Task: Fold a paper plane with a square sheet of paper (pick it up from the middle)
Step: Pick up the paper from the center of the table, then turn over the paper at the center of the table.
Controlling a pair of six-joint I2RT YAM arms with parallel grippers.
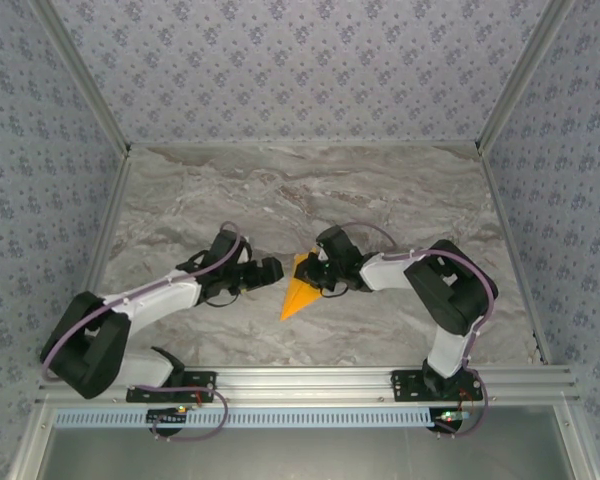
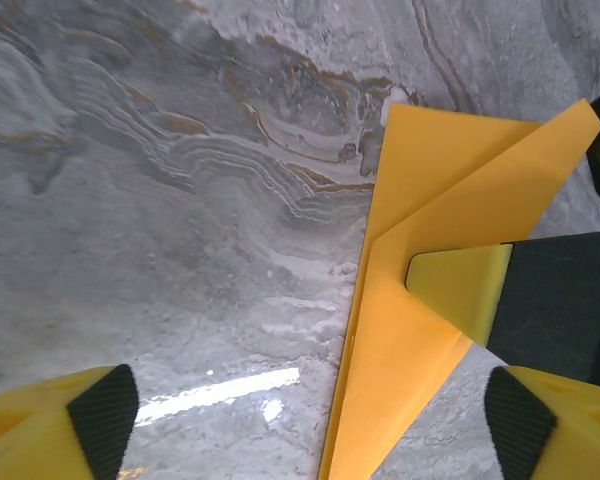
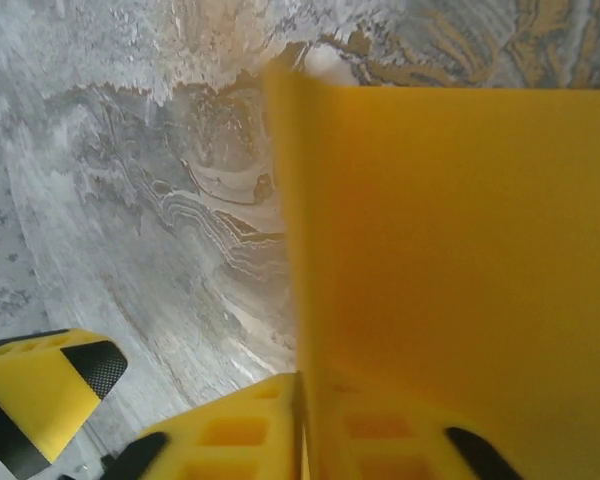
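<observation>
Right gripper [image 3: 305, 432] is closed, and its two yellow fingers [image 3: 230, 435] pinch the edge of the paper plane [image 3: 450, 260]. The paper stands up between them and hides the right half of that wrist view. From above, the paper plane [image 1: 298, 292] is in the middle of the marble-pattern table [image 1: 230, 190], between the two grippers, with its sharp tip pointing toward the near edge. Left gripper [image 2: 310, 425] is wide open and holds nothing. Its fingertips [image 2: 100, 420] stand on either side of the paper's narrow end, apart from it. In the left wrist view, one finger of the right gripper lies over part of the folded paper. Patterned walls [image 1: 300, 60] close the table on three sides.
</observation>
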